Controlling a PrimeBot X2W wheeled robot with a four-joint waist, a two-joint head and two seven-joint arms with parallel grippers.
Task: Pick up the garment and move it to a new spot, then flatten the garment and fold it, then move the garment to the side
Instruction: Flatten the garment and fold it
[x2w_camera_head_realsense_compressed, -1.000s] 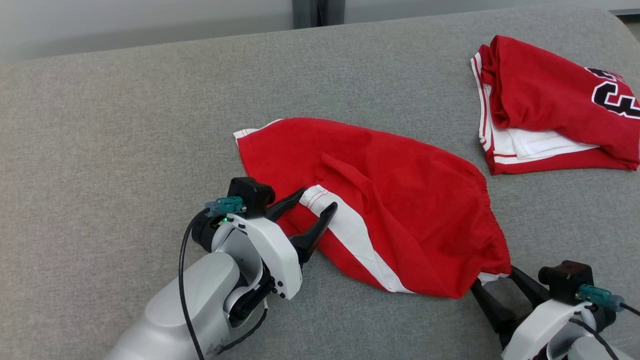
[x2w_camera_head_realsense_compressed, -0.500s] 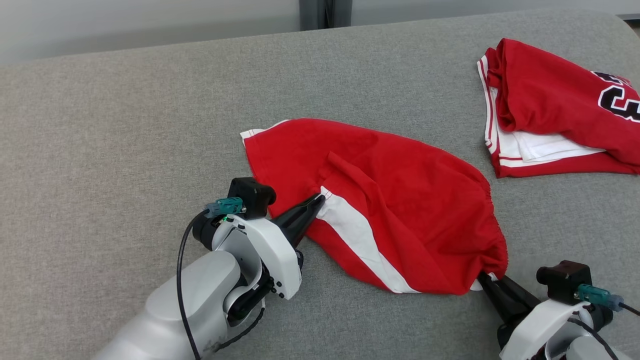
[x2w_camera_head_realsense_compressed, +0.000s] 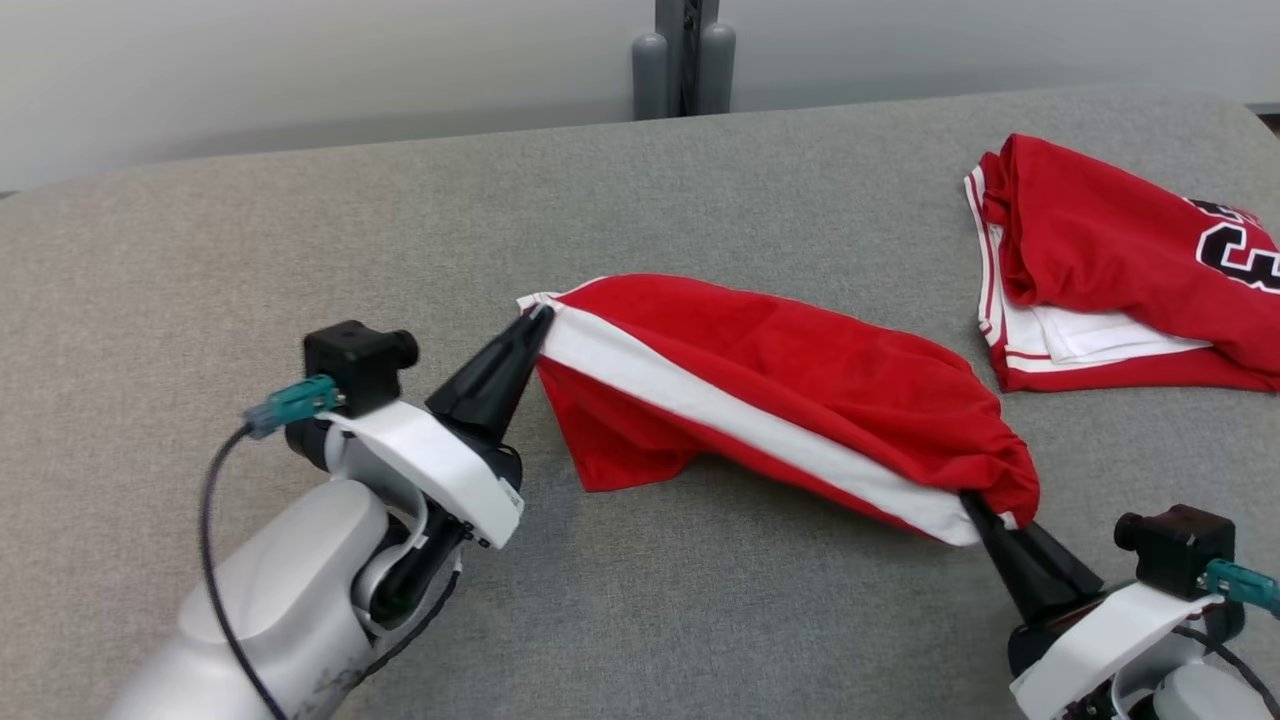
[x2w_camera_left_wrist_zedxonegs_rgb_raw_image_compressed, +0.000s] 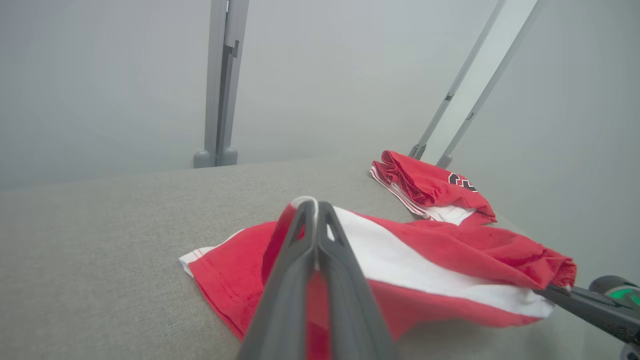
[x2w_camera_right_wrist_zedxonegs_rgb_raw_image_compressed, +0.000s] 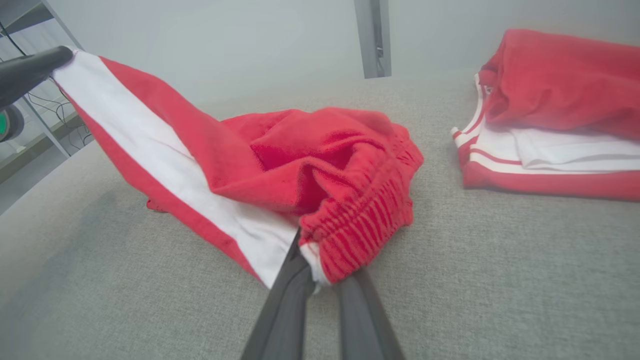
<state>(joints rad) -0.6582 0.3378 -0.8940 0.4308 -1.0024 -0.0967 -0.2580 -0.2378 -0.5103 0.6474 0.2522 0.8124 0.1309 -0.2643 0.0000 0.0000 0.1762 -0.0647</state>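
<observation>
L gripper (x2w_camera_head_realsense_compressed: 535, 320): pale forearm rises from lower left, wrist tipped up, fingers clenched on the hem corner of the red shorts w/ white side stripe (x2w_camera_head_realsense_compressed: 800, 375). R gripper (x2w_camera_head_realsense_compressed: 970, 502): comes in from lower right, fingers pointing up-left, pinched on the gathered elastic waistband. Shorts hang stretched btwn the two over the middle of the grey fabric-covered bench (x2w_camera_head_realsense_compressed: 300, 250), one red flap drooping to it near the L end. Folded red jersey w/ white trim (x2w_camera_head_realsense_compressed: 1110, 250) lies well apart, far right.
</observation>
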